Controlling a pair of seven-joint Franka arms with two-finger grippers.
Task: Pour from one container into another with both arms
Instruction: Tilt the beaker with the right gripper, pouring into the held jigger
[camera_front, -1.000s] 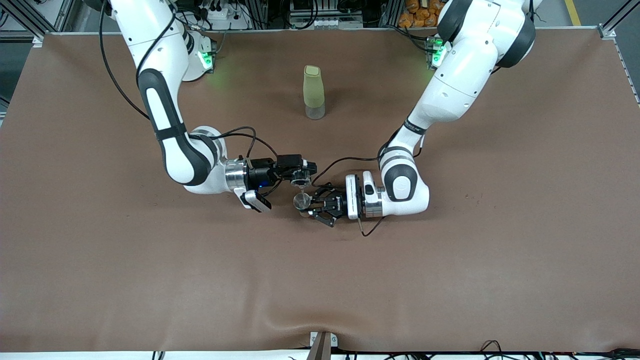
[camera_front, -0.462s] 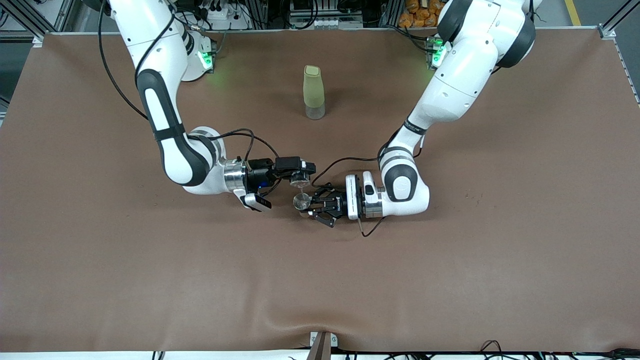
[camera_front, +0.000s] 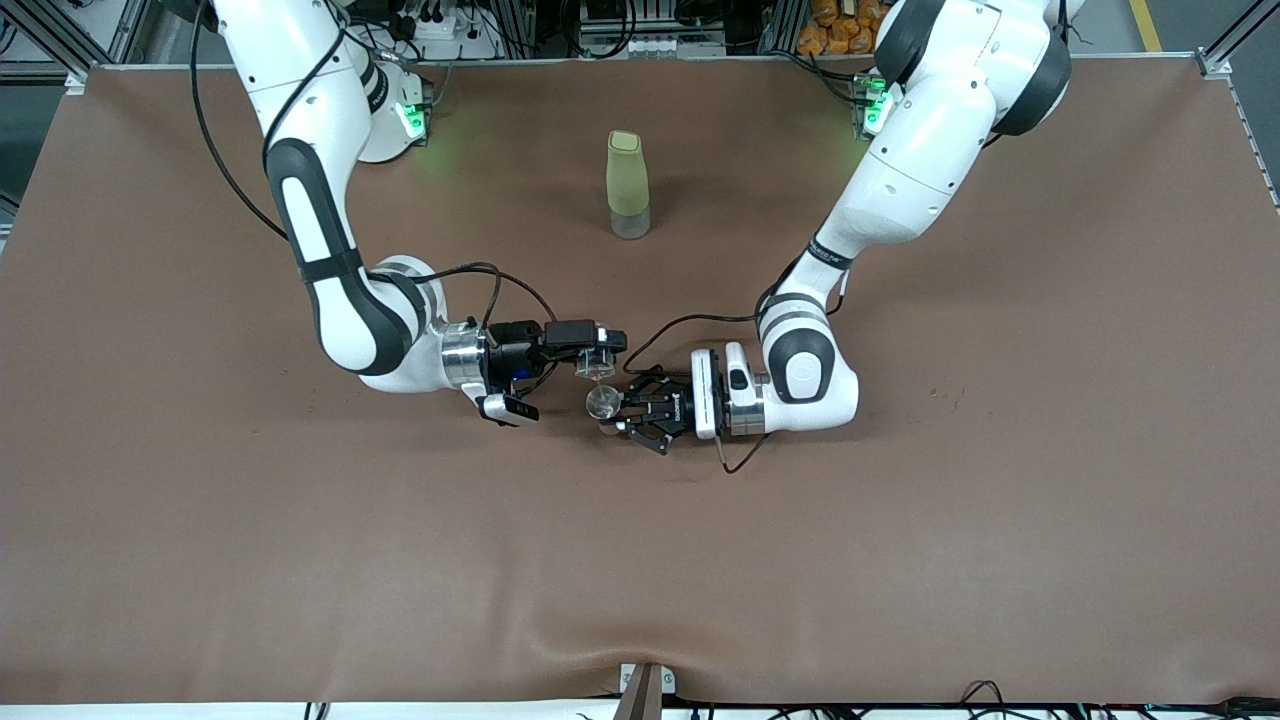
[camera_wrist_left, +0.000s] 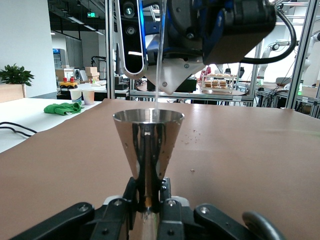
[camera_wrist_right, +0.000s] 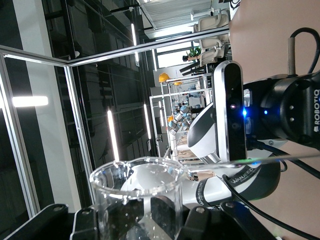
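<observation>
two grippers are at work, close together over the middle of the table. the right gripper (camera_front: 596, 352) is clamped on the glass cup (camera_front: 595, 362) and tips it on its side. right under the cup sits the steel jigger (camera_front: 603, 402), squeezed at its thin waist by the left gripper (camera_front: 622, 410), standing straight up with its round mouth open to the top. in the left wrist view a thin stream (camera_wrist_left: 158, 75) drops from the cup down into the jigger (camera_wrist_left: 148, 145).

what could go wrong: the jigger's mouth is small, so if the cup slides a bit to the side, i think the stream would miss and wet the brown table (camera_front: 900, 520). if the cup tips too fast, the drink could splash out or run over the rim. the glass is smooth, so it might slip in the fingers. the two grippers are so near that a bump could knock the jigger crooked.

counting: two arms, two grippers, one glass cup, one jigger, one stream, and one tall pale-green bottle (camera_front: 628, 185) standing well apart from the grippers, closer to the robot bases.
</observation>
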